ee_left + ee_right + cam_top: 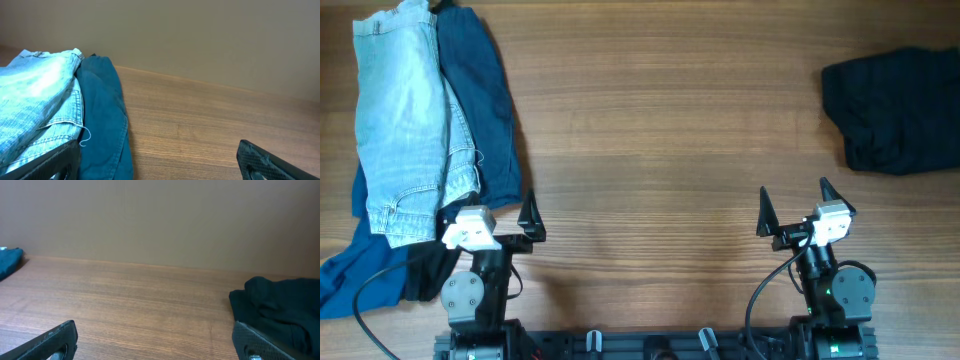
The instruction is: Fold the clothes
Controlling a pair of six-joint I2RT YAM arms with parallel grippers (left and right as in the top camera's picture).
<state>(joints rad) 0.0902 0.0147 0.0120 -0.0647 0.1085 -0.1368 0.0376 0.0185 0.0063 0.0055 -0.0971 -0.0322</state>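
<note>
A pile of clothes lies at the far left: light blue jeans on top of a dark blue garment; both show in the left wrist view, jeans and dark blue cloth. A black garment lies crumpled at the far right, also in the right wrist view. My left gripper is open and empty at the pile's near edge. My right gripper is open and empty, short of the black garment.
A blue cloth lies at the near left corner beside a black cable. The wooden table spans the view. A plain wall stands behind the table's far edge.
</note>
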